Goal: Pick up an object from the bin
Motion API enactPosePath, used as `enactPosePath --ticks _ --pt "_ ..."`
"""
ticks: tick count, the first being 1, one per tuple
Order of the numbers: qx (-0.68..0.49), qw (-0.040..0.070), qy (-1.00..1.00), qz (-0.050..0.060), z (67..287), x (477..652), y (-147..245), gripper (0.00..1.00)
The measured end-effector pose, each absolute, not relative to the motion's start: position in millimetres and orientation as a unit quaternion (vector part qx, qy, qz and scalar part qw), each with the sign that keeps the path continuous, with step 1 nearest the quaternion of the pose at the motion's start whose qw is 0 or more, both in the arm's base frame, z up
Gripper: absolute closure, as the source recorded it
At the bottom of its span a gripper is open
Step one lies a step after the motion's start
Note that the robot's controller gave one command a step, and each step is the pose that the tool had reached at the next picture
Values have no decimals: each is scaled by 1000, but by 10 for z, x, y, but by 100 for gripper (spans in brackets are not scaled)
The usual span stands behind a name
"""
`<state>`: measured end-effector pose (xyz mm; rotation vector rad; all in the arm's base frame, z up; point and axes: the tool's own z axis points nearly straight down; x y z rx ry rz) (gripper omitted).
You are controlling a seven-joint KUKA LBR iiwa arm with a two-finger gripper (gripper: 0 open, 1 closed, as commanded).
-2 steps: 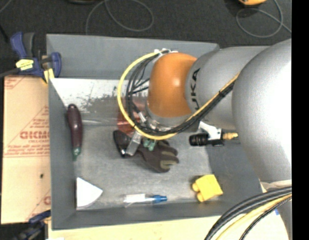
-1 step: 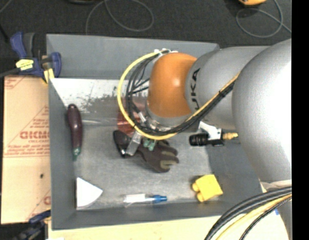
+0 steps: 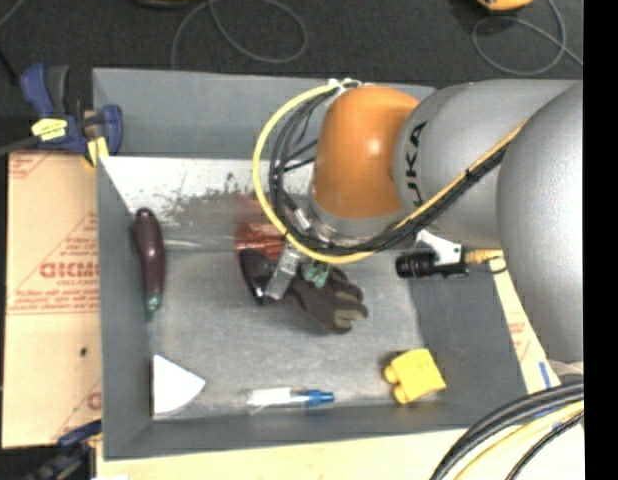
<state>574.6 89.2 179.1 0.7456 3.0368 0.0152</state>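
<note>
My gripper [image 3: 278, 277] is low in the middle of the bin, mostly hidden under the arm's orange cover. It rests against a dark brown, glove-like object [image 3: 329, 296] that spreads out to its lower right. A reddish-brown object [image 3: 255, 236] lies just above and left of the gripper, partly covered by it. A small black piece [image 3: 253, 272] sits at the gripper's left side, touching it. I cannot see whether anything is held.
A purple eggplant [image 3: 149, 258] lies along the left wall. A white wedge [image 3: 173, 383] sits in the front left corner, a blue-capped syringe [image 3: 289, 399] along the front wall, a yellow block [image 3: 415, 376] at front right, and a black fitting on the arm.
</note>
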Motion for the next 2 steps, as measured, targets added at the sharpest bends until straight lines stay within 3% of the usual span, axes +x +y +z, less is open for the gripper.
enactPosePath --ticks 1,2 --pt "238 7 971 5 1791 5746 891 100" --pt "231 11 973 6 1318 5686 801 100"
